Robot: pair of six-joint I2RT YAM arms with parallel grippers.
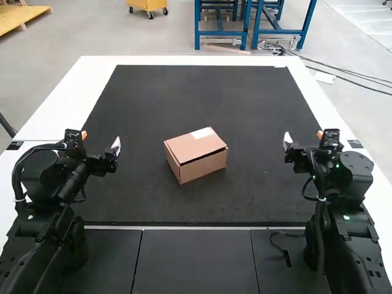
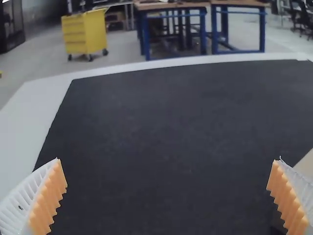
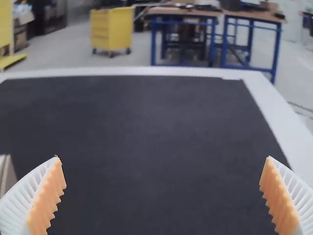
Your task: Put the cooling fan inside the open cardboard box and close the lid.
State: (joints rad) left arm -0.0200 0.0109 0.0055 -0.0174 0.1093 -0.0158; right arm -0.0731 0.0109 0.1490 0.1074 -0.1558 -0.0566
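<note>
A small brown cardboard box sits near the middle of the black mat, its lid flaps down and a white label on top. My left gripper hangs at the mat's left edge, well to the left of the box, open with nothing between its fingers. My right gripper hangs at the mat's right edge, also open and empty, its fingers wide apart. A pale sliver of the box shows at the edge of the left wrist view.
The black mat lies on a white table with white margins on either side. Bare mat surrounds the box on all sides.
</note>
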